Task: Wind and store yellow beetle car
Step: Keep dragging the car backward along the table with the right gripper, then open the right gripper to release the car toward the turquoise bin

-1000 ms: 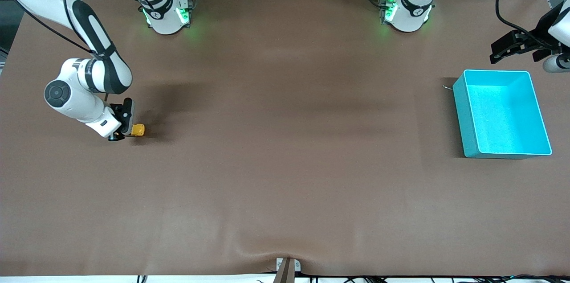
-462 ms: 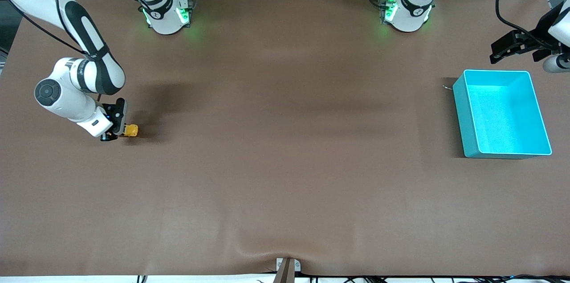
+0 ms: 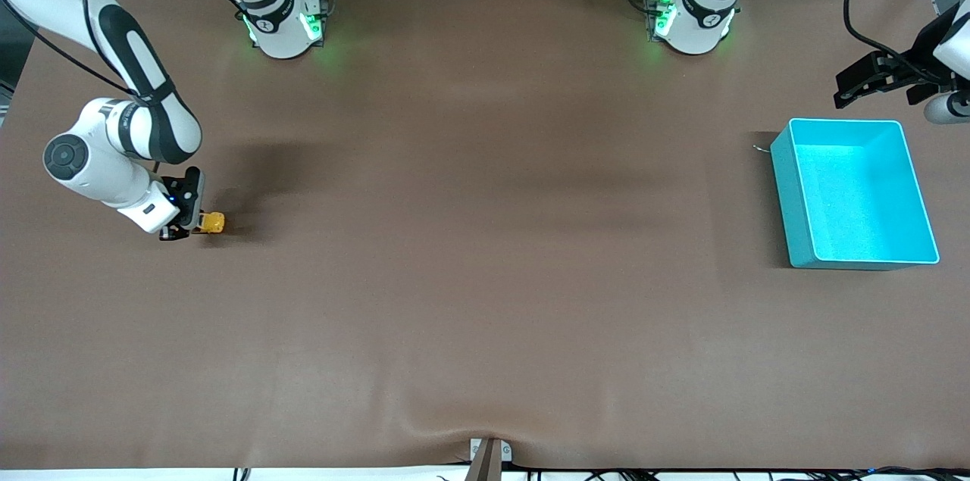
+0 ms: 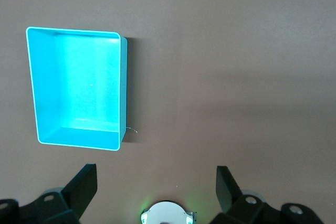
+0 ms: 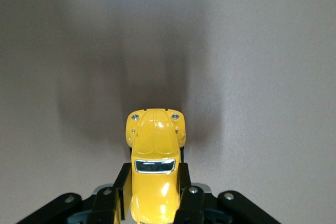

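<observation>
The yellow beetle car (image 3: 211, 223) sits low on the brown table at the right arm's end, its nose pointing toward the table's middle. My right gripper (image 3: 195, 224) is shut on it. In the right wrist view the car (image 5: 154, 167) sits between my two black fingers (image 5: 187, 199), which press on its sides. The turquoise bin (image 3: 856, 238) stands empty at the left arm's end; it also shows in the left wrist view (image 4: 121, 87). My left gripper (image 3: 860, 83) is open and empty, waiting in the air just past the bin's edge that faces the bases.
The brown table mat (image 3: 485, 238) has a raised wrinkle at its front edge (image 3: 485, 432). The arm bases (image 3: 284, 23) stand along the table's edge farthest from the front camera.
My right gripper has dragged the yellow car along the table toward the right arm's end, away from the bin. The left arm has not moved.
</observation>
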Action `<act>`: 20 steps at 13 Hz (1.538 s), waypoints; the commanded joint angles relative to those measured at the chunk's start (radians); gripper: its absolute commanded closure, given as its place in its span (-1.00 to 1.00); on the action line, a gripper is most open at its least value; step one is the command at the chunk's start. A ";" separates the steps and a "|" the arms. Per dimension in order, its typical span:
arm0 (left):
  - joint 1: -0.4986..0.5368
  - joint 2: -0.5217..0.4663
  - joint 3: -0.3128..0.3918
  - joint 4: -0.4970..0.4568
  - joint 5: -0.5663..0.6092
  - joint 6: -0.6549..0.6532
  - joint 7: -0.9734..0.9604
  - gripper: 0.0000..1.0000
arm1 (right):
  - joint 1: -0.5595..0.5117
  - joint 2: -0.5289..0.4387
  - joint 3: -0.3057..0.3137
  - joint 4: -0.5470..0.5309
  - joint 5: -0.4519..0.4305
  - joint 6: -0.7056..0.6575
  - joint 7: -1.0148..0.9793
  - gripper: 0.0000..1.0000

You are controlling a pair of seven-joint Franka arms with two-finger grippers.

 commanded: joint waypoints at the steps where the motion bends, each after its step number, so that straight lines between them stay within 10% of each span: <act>1: 0.005 -0.007 -0.005 -0.004 0.011 0.011 -0.050 -1.00 | -0.032 0.111 0.006 0.048 -0.024 0.058 -0.017 0.64; 9: 0.005 -0.005 -0.005 -0.006 0.008 0.011 -0.052 -1.00 | -0.081 0.117 0.006 0.068 -0.022 0.055 -0.060 0.54; 11: 0.005 -0.005 -0.005 -0.006 0.008 0.011 -0.038 -1.00 | -0.084 0.117 0.007 0.089 -0.018 0.043 -0.048 0.06; 12: 0.005 -0.005 -0.005 -0.006 0.003 0.011 -0.035 -1.00 | -0.088 0.116 0.007 0.116 -0.010 0.008 -0.046 -0.68; 13: 0.005 -0.005 -0.005 -0.006 0.005 0.011 -0.026 -1.00 | -0.088 0.116 0.009 0.167 -0.007 -0.070 -0.042 -1.00; 20: 0.007 -0.005 -0.004 -0.007 0.003 0.011 -0.012 -1.00 | -0.117 0.116 0.010 0.334 0.073 -0.331 -0.040 -1.00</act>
